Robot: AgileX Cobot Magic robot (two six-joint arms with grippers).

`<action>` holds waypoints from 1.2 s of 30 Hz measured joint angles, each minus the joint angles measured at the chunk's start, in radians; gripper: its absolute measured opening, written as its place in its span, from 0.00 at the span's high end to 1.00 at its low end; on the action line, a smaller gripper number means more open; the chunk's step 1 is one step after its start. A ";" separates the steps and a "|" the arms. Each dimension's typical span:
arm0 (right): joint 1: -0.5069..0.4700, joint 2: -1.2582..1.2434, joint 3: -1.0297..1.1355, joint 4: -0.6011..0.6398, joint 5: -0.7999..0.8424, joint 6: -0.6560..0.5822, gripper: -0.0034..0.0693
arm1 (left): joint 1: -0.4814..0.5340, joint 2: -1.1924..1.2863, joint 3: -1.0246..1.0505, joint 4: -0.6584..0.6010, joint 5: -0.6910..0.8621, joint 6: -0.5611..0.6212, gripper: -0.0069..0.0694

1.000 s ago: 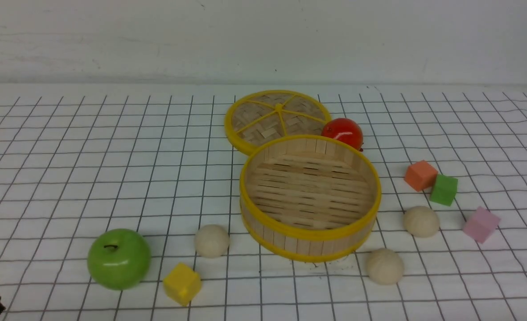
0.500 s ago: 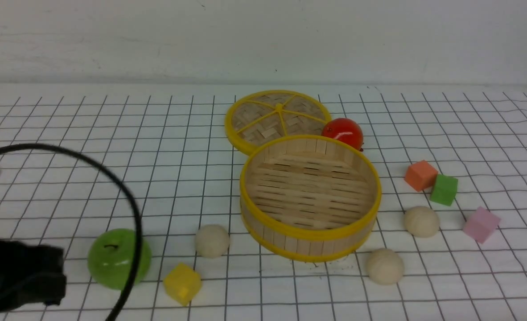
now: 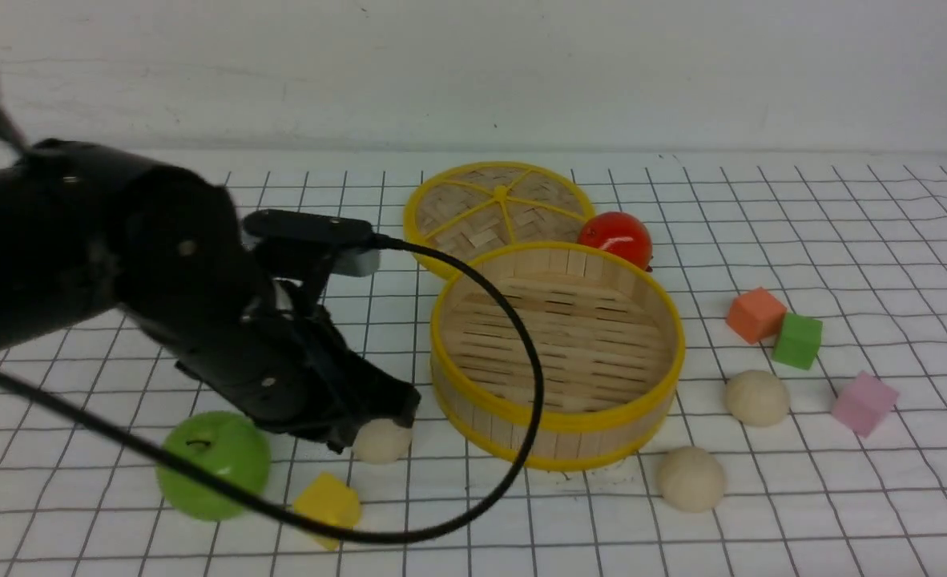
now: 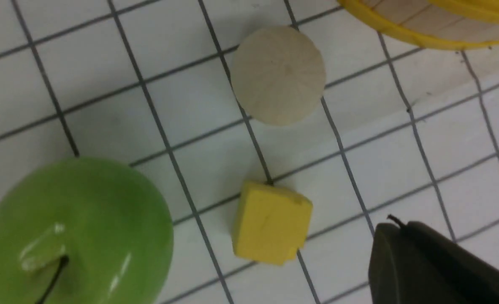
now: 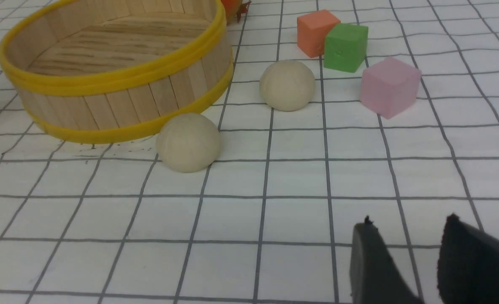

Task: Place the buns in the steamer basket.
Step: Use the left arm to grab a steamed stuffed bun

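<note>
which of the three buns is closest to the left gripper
The bun left of the steamer basket, just beyond the yellow cube: the left gripper is right by it. The other two buns lie on the basket's right side.

i see 3 buns (image 3: 381, 442) (image 3: 690, 478) (image 3: 756, 397) that look matt and smooth, with faint fine lines like turned wood in my wrist views. the basket (image 3: 521, 439) is pale, raw, matt bamboo slats with smooth yellow rims. the lid (image 3: 481, 232) is woven bamboo strip. the apple (image 3: 213, 465) and red fruit (image 3: 616, 237) are glossy with bright highlights. the 4 cubes (image 3: 328, 505) (image 3: 755, 315) (image 3: 797, 340) (image 3: 864, 403) look matt, foam-like. the table cover (image 3: 882, 240) is a thin, slightly wrinkled sheet. the left gripper (image 3: 393, 405) is matt black plastic; its cable (image 3: 528, 361) is smooth.
</note>
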 joint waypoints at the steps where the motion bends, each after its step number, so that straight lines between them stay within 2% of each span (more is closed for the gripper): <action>1: 0.000 0.000 0.000 0.000 0.000 0.000 0.62 | -0.001 0.026 -0.018 0.009 0.000 0.000 0.89; 5: 0.000 0.000 0.000 0.000 0.000 0.000 0.62 | -0.001 0.131 -0.094 0.045 -0.005 -0.003 0.74; 6: 0.000 0.000 0.000 0.000 0.000 0.000 0.62 | -0.001 0.140 -0.100 0.045 -0.005 -0.003 0.73; 7: 0.000 0.000 0.000 0.000 0.000 0.000 0.62 | -0.001 0.169 -0.120 0.045 -0.007 -0.003 0.66; 9: 0.000 0.000 0.000 0.000 0.000 0.000 0.62 | 0.004 0.212 -0.144 0.057 -0.010 -0.003 0.59; 11: 0.000 0.000 0.000 0.000 0.000 0.000 0.62 | 0.015 0.243 -0.166 0.057 -0.010 -0.003 0.54; 29: 0.000 0.000 0.000 0.000 0.000 0.000 0.62 | 0.040 0.355 -0.204 0.032 -0.061 0.038 0.52; 36: 0.000 0.000 0.000 0.000 0.000 0.000 0.62 | 0.040 0.370 -0.205 0.035 -0.077 0.038 0.60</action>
